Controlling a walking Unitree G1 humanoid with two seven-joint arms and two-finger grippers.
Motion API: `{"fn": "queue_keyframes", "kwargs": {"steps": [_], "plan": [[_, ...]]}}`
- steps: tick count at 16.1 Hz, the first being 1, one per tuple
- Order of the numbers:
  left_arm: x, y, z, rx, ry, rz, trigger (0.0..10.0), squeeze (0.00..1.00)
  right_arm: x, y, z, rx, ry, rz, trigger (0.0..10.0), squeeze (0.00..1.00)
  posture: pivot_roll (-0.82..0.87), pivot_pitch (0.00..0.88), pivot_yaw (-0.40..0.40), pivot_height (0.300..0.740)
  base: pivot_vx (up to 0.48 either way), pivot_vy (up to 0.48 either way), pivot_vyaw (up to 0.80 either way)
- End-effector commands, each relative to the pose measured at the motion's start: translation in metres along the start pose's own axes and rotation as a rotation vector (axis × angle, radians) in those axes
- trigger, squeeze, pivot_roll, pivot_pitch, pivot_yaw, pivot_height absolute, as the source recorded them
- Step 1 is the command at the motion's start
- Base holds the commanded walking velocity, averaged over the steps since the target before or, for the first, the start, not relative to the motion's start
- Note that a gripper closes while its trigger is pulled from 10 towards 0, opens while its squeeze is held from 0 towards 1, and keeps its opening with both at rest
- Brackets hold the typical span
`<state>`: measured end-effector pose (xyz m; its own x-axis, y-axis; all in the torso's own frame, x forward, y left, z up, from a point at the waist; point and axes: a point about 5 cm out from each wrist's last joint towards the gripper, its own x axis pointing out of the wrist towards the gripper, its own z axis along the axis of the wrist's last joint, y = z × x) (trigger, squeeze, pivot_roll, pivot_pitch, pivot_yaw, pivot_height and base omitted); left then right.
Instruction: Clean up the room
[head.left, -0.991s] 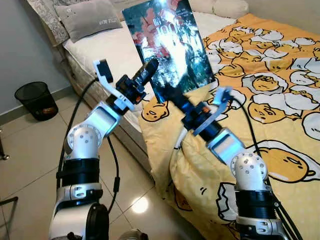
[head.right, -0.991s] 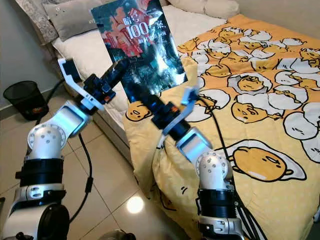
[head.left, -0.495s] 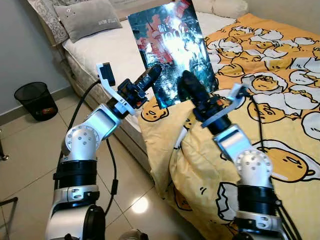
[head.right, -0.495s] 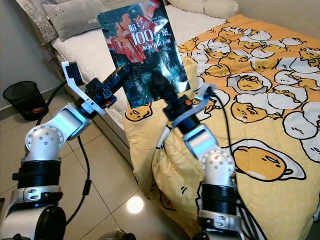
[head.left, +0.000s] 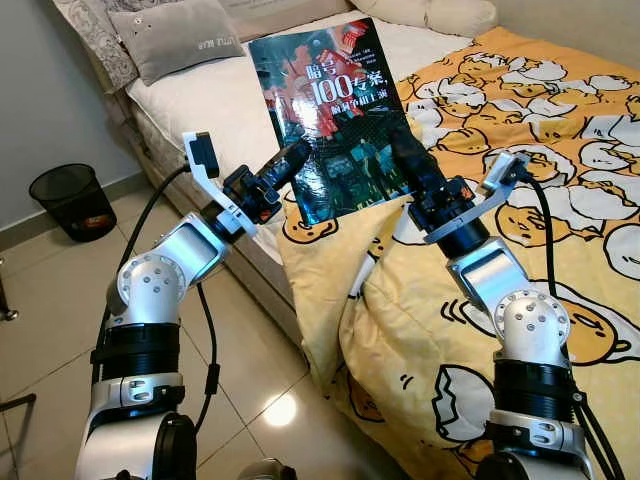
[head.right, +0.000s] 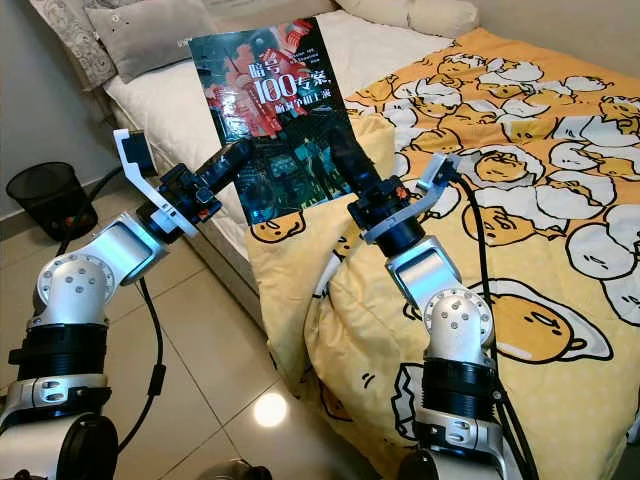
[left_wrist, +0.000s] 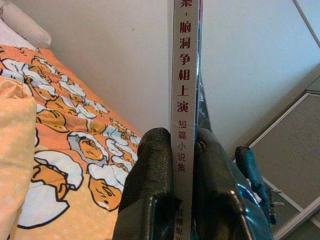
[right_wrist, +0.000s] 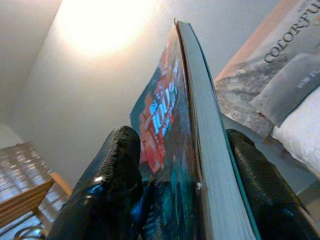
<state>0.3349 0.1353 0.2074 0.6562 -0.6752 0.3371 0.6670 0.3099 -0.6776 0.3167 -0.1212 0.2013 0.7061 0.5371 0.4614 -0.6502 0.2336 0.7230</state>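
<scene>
Glossy paperback book held upright above the bed edge — left gripper clamped on its spine side, right gripper open around its fore-edge. Likely light, fairly stiff, with a slick cover; an edge grip suited it. Yellow duvet lay below, grey pillow behind, black wastebasket well apart on the floor — none obstructing.

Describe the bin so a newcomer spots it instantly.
Start at the bed with its yellow egg-print duvet. On the tiled floor off its left side, against the grey wall, stands the wastebasket. It is round, black mesh, the one dark container on that pale floor.
</scene>
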Motion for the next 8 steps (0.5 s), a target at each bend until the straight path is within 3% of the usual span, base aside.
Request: {"fn": "queue_keyframes", "kwargs": {"steps": [1, 4, 7, 8], "plan": [[0.001, -0.003, 0.006, 0.028, -0.007, -0.019, 0.0, 0.0, 0.006, 0.01, -0.005, -0.019, 0.048, 0.061, 2.3, 0.0, -0.01, 0.0, 0.07, 0.74, 0.0, 0.0, 0.0], [0.002, -0.005, 0.006, 0.032, -0.008, -0.023, 0.0, 0.0, 0.007, 0.01, -0.012, -0.028, 0.094, 0.066, 1.9, 0.0, -0.01, 0.0, 0.065, 0.74, 0.0, 0.0, 0.0], [0.002, -0.005, 0.007, 0.039, -0.009, -0.022, 0.0, 0.0, 0.007, 0.007, -0.016, -0.037, 0.123, 0.06, 2.2, 0.0, 0.0, 0.0, 0.064, 0.74, 0.0, 0.0, 0.0], [0.001, -0.004, 0.009, 0.045, -0.005, -0.02, 0.0, 0.0, 0.006, 0.006, -0.013, -0.047, 0.117, 0.051, 1.7, 0.0, 0.0, 0.0, 0.064, 0.74, 0.0, 0.0, 0.0]]}}
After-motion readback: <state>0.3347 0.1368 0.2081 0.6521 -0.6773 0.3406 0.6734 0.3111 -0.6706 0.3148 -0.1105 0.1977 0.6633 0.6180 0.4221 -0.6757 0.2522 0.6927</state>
